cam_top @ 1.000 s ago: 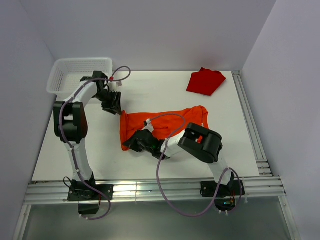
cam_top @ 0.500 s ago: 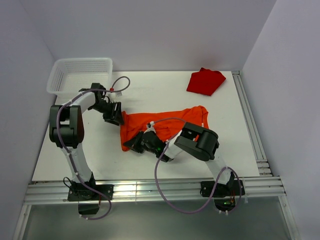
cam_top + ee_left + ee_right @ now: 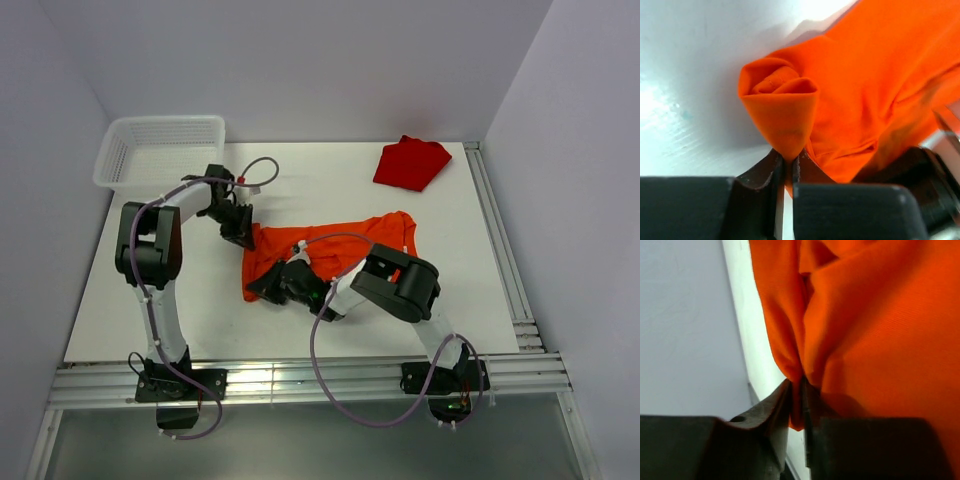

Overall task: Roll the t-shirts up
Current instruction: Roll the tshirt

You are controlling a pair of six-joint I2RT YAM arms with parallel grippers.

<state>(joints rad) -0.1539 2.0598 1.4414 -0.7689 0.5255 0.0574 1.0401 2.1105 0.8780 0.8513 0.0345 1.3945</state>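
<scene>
A bright orange t-shirt [image 3: 330, 245] lies spread across the middle of the table, its left edge curled into a roll [image 3: 780, 97]. My left gripper [image 3: 240, 232] is shut on the far left corner of that edge, pinching a fold of orange cloth [image 3: 787, 155]. My right gripper [image 3: 268, 288] is shut on the near left corner, with cloth [image 3: 800, 385] pinched between its jaws. A second, dark red t-shirt [image 3: 410, 163] lies folded at the far right of the table.
A white mesh basket [image 3: 160, 150] stands at the far left corner. Aluminium rails run along the right edge [image 3: 500, 250] and the near edge [image 3: 300, 380] of the table. Grey walls close in on three sides.
My left gripper has moved right and toward me, from near the basket onto the shirt's far left corner. The shirt's left edge has hardly shifted. My right gripper has barely moved.
</scene>
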